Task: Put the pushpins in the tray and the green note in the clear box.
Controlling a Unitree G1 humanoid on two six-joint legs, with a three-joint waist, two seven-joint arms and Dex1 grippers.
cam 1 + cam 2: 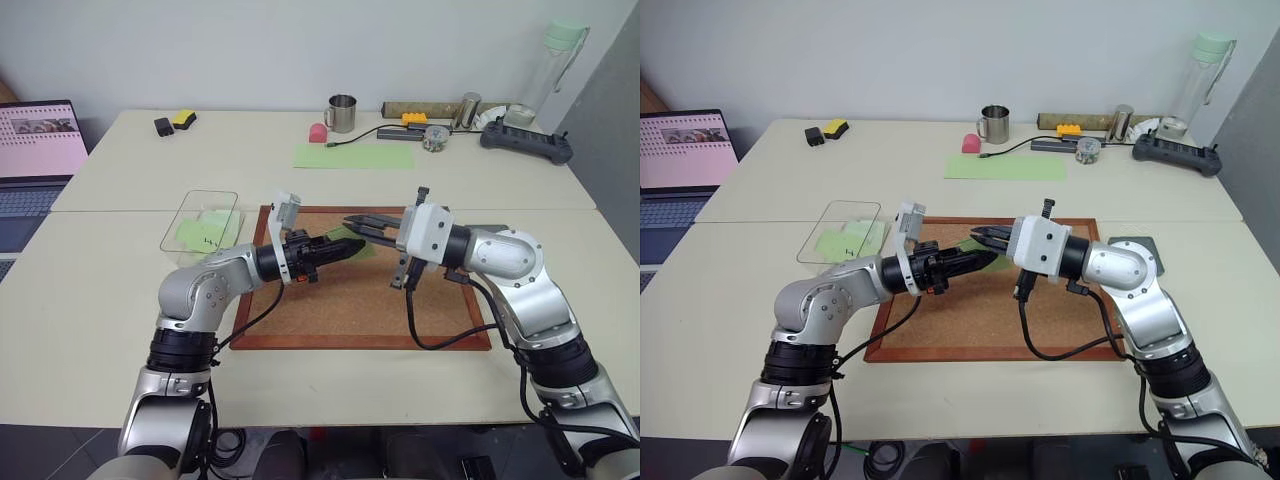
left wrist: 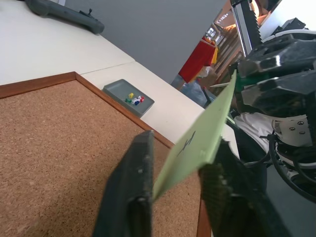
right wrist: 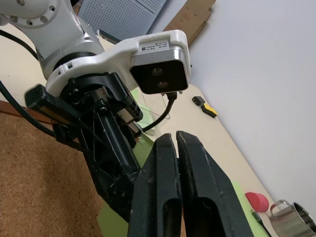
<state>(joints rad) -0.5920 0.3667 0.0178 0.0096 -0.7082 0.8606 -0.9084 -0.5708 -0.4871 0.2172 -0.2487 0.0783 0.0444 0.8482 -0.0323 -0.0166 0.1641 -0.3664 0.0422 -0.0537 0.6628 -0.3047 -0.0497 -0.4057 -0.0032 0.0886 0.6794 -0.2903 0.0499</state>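
Note:
The green note (image 2: 197, 143), light green with a short dark pen mark, hangs in the air over the corkboard (image 1: 360, 300) between my two grippers. My right gripper (image 1: 350, 220) is shut on its far edge. My left gripper (image 2: 180, 143) has one finger on each side of the note with a narrow gap left; the paper leans against one finger (image 2: 222, 197). The small dark-grey tray (image 2: 116, 91) sits just past the corkboard's right edge with several coloured pushpins (image 2: 134, 98) in it. The clear box (image 1: 190, 205) stands left of the corkboard and holds green paper.
A long pale-green sheet (image 1: 353, 155), a metal mug (image 1: 342, 113), a pink object (image 1: 318, 132) and a dark controller (image 1: 525, 140) lie at the back of the table. A laptop (image 1: 35, 150) stands at the far left.

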